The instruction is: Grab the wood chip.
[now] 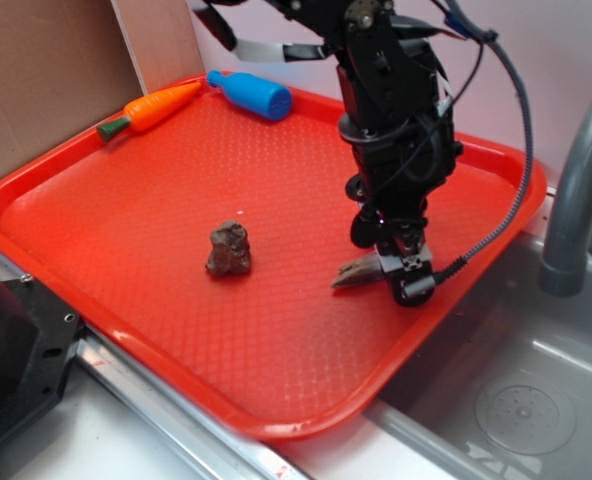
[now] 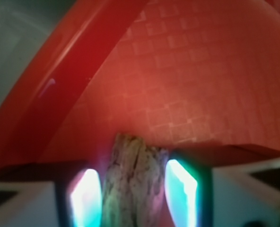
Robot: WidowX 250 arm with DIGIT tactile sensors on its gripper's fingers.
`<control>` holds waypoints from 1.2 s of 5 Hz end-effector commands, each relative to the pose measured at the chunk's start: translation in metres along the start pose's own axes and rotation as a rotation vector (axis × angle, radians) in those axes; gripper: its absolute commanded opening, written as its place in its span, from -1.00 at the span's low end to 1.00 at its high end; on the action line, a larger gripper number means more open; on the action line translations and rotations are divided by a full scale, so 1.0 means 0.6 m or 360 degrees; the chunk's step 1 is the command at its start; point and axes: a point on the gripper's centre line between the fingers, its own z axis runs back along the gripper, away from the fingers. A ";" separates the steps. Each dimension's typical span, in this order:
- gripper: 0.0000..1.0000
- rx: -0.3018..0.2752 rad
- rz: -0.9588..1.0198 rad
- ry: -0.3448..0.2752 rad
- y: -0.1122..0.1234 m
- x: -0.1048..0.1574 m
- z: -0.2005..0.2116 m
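Filling most of the exterior view is the red tray [image 1: 126, 230], and everything else is placed here by reference to it. It sits beside a grey sink basin [image 1: 536, 400] with a faucet [image 1: 576, 190] rising past its right edge; cardboard [image 1: 46, 70] stands behind its far-left corner. The robot arm [image 1: 391, 100] reaches down over the tray's right side, ending in the end effector [image 1: 396, 262], which is low near the tray's right rim. At the tray's far edge lie a blue toy bottle [image 1: 251, 95] and, left of it, an orange toy carrot [image 1: 151, 108]. Near the tray's middle sits a dark lumpy rock [image 1: 229, 249], well apart from the end effector.

Smallest is the wood chip [image 1: 361, 272] — its tapered tip points toward the tray's centre, its thicker end between the fingers. The wrist view shows the chip [image 2: 130, 179] running lengthwise between two glowing pads [image 2: 182, 189], close on both sides; the end effector appears clamped on it, though actual contact is hard to confirm through the blur.

The likely risk is a weak hold: the grip seems to sit on one end of a rough, tapered sliver, so on lifting it could pivot or slide out and drop back onto the tray — or over the nearby rim into the sink.
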 end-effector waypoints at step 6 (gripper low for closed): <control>-1.00 0.0018 0.1115 0.0150 0.191 -0.228 0.378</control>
